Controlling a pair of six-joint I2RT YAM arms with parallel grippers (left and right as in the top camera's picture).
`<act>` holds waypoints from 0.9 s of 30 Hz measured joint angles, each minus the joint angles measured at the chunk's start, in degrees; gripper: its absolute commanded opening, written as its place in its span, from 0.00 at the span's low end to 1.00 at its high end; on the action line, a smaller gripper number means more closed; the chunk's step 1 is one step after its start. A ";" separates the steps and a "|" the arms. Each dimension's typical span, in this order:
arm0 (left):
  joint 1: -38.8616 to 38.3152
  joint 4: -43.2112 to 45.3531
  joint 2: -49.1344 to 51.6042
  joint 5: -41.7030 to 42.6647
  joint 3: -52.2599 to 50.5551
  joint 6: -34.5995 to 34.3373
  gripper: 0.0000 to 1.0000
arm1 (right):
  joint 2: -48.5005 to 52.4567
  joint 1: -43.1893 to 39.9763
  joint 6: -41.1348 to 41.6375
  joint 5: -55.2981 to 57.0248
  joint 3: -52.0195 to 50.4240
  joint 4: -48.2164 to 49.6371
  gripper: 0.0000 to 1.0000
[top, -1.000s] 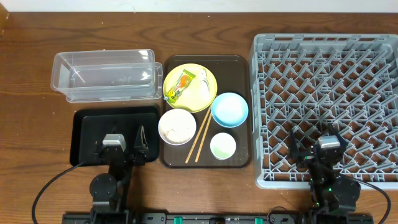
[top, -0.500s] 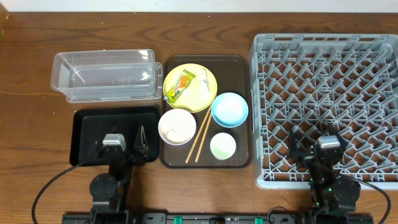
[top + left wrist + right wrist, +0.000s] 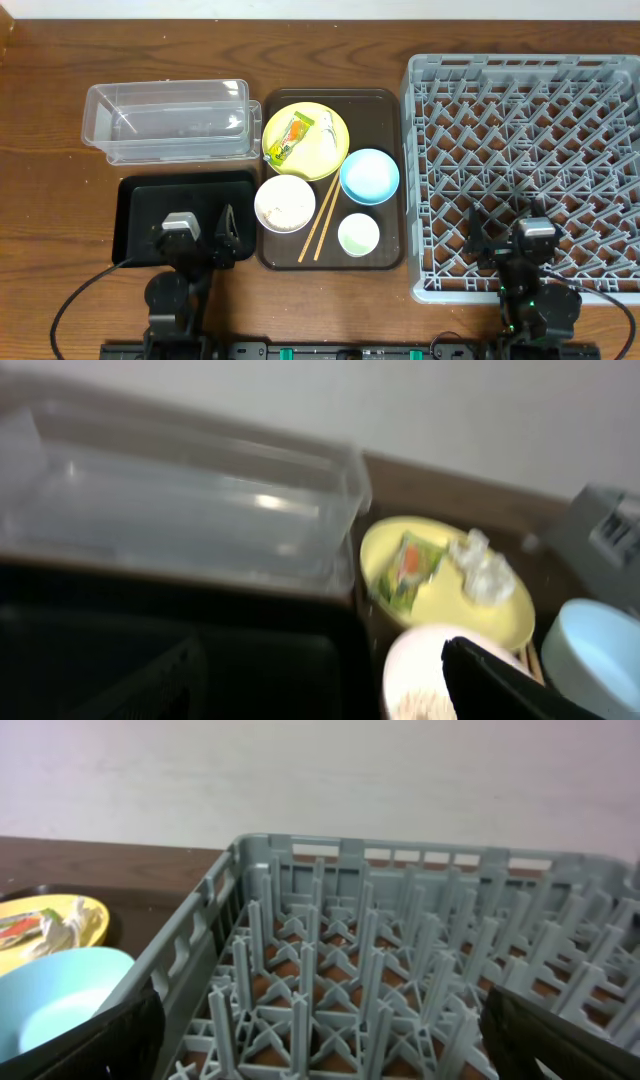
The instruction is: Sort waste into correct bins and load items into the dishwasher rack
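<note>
Clearly, the left claw (image 3: pixel 320 670) is spread wide with nothing between its fingers, well above the black tray (image 3: pixel 140 200). The right claw (image 3: pixel 322 1020) is even wider and empty, above the near edge of the dishwasher rack (image 3: pixel 520 100). Nothing is sorted yet, I judge. Just beside the left claw stands the white bowl (image 3: pixel 285 203), holding what looks like rice, with the chopsticks (image 3: pixel 320 220) close along it. A careless reach across could knock them off the brown tray (image 3: pixel 385 255). Farther out, the wrapper (image 3: pixel 293 135) and the white scrap (image 3: pixel 326 130) lie close together on the yellow plate (image 3: pixel 330 160), so one pinch may catch both. The clear tub (image 3: pixel 165 125) stands behind on the bench (image 3: pixel 50 200).
</note>
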 measured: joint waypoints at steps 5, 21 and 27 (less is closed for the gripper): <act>0.00 -5.97 8.04 0.44 7.82 -0.96 0.78 | 7.04 0.00 0.42 0.74 7.06 -5.03 0.99; -0.02 -42.64 50.16 4.50 48.65 -1.18 0.78 | 47.95 0.00 1.05 1.36 43.01 -34.23 0.99; -0.02 -49.07 60.65 6.67 58.31 -1.22 0.78 | 55.08 0.00 1.05 1.44 48.83 -38.77 0.99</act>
